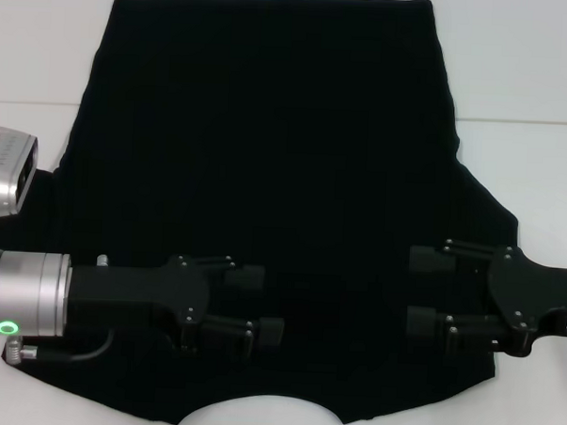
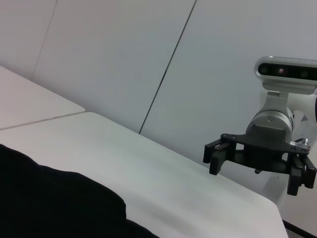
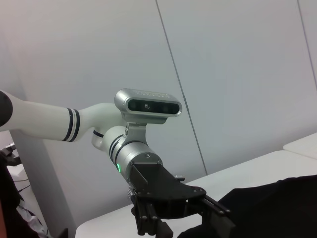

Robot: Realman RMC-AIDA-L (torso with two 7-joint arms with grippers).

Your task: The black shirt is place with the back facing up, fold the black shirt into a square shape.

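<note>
The black shirt (image 1: 267, 155) lies spread flat on the white table (image 1: 524, 82), its curved neckline at the near edge. Both grippers hover over its near part, facing each other. My left gripper (image 1: 259, 304) comes in from the left and is open, with nothing between its fingers. Over the shirt's right shoulder area, my right gripper (image 1: 423, 290) is also open and empty. The left wrist view shows the right gripper (image 2: 255, 171) open beyond a shirt edge (image 2: 49, 203). In the right wrist view, the left gripper (image 3: 183, 223) is open next to black fabric (image 3: 267, 208).
Bare white table (image 2: 173, 183) surrounds the shirt on the left, right and far sides. A seam in the tabletop (image 1: 532, 122) crosses behind the shirt. Grey wall panels (image 2: 124, 49) stand behind the table.
</note>
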